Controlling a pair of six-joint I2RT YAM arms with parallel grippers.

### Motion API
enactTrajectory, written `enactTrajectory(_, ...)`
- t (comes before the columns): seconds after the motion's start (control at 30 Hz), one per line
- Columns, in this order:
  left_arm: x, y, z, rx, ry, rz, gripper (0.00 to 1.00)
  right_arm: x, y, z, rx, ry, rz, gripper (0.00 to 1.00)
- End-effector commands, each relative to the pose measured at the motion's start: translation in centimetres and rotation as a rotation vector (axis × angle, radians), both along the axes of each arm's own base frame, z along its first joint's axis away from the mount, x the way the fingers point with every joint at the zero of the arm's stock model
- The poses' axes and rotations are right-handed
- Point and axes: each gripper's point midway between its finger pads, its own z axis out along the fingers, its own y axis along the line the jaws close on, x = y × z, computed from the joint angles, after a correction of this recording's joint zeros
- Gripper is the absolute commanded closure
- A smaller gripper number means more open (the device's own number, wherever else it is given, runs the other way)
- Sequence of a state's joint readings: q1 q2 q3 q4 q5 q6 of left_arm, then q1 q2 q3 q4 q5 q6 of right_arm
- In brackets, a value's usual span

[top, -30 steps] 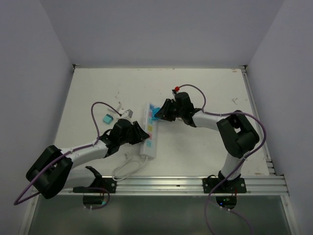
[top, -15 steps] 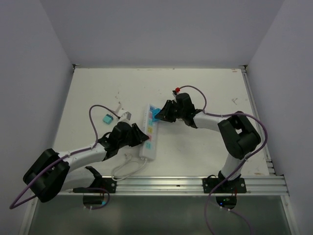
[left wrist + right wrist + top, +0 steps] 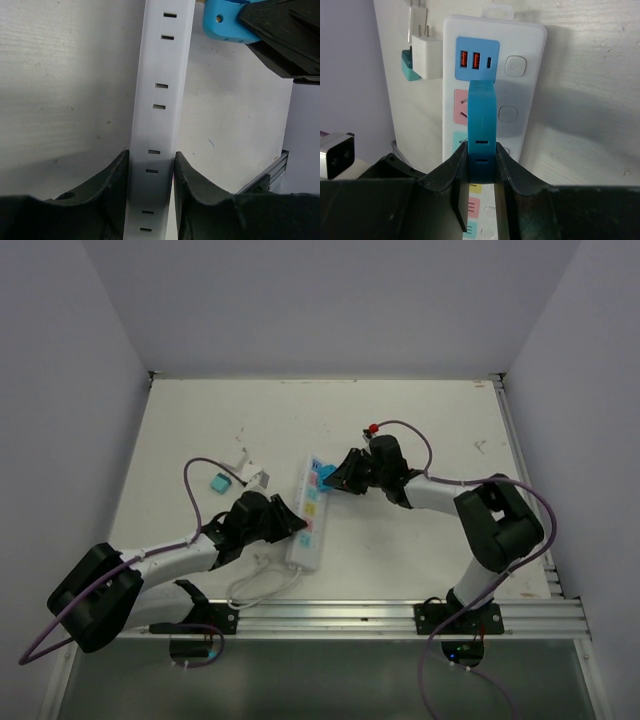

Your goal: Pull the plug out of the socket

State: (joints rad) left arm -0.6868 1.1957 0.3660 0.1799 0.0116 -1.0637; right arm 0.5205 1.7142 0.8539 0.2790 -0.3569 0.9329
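On the surface, the socket lies left of centre with your left pincer clamped across its near half to pin it, so your right pincer, closed on the blue plug over its far end, can pull without dragging it.

L fingers on socket mid-strip; R fingers hold blue plug at its far end; white cord loops nearside.
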Motion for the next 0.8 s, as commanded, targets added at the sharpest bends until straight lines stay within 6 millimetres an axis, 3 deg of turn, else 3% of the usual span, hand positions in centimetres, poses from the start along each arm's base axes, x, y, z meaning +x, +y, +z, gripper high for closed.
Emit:
enactTrajectory(0.0,-1.5,7.1,-6.1,0.26,0.158,0.235,1.0,1.8,-1.5,4.5,0.044,-0.121,-0.062,1.0)
enactTrajectory(0.3,-1.5,7.1,-6.0,0.25,0.161,0.253,1.0,1.7,-3.9,6.4,-0.02,-0.175,-0.143,1.0)
enactTrajectory(0.4,-1.3,6.7,-5.8,0.233,0.156,0.241,1.0,2.1,-6.4,6.0,-0.047,-0.174,-0.193,1.0)
enactTrajectory(0.5,-1.5,6.4,-5.8,0.226,0.155,0.216,1.0,2.7,-11.0,4.5,-0.086,-0.139,-0.291,1.0)
enactTrajectory(0.53,-1.1,5.9,-5.3,0.201,0.134,0.211,1.0,3.0,-13.6,4.3,-0.099,-0.139,-0.347,1.0)
enactTrajectory(0.6,-1.0,5.4,-5.1,0.18,0.117,0.187,1.0,3.0,-16.4,3.8,-0.124,-0.126,-0.405,1.0)
enactTrajectory(0.63,-0.9,5.2,-5.0,0.171,0.111,0.178,1.0,3.0,-19.0,3.5,-0.137,-0.123,-0.46,1.0)
enactTrajectory(0.77,-0.7,4.0,-4.6,0.14,0.1,0.125,1.0,2.9,-24.9,2.7,-0.153,-0.094,-0.575,1.0)
